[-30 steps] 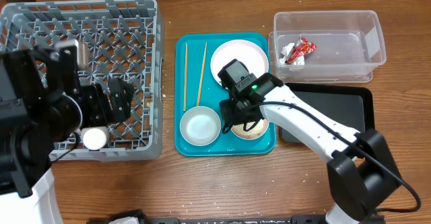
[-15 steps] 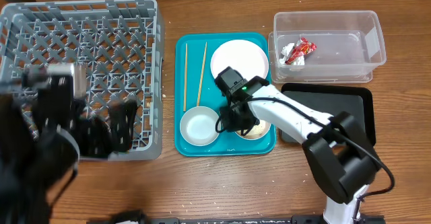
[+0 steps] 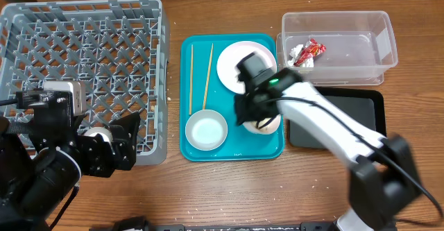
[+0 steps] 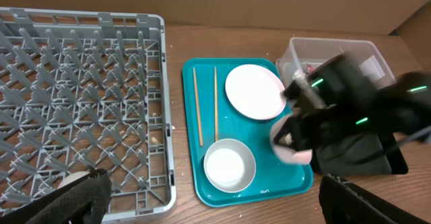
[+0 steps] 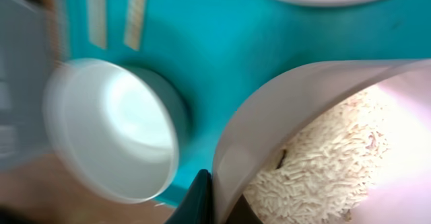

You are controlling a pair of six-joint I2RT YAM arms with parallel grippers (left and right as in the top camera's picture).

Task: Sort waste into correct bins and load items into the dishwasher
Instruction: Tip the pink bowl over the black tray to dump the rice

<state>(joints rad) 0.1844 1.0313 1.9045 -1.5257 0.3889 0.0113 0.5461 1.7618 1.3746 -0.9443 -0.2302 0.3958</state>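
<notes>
- Overhead: the right hand [image 3: 253, 113] is over the teal tray [image 3: 236, 151], closed on the rim of the rice bowl [image 3: 268, 125] near the tray's right edge. A white bowl [image 3: 206, 130], a white plate [image 3: 236, 57] and chopsticks [image 3: 201, 75] also lie on the tray. The grey rack [image 3: 83, 44] stands to its left on the bench [image 3: 229, 189].
- Left wrist: the left hand [image 4: 214, 183] is spread wide and holds nothing. Its fingers [image 4: 77, 200] show at the lower corners, above the rack's near edge and the tray.
- Right wrist: one dark finger [image 5: 199, 196] presses the outside of the rice bowl's rim. Rice lies inside the rice bowl, and the white bowl sits just beside it.
</notes>
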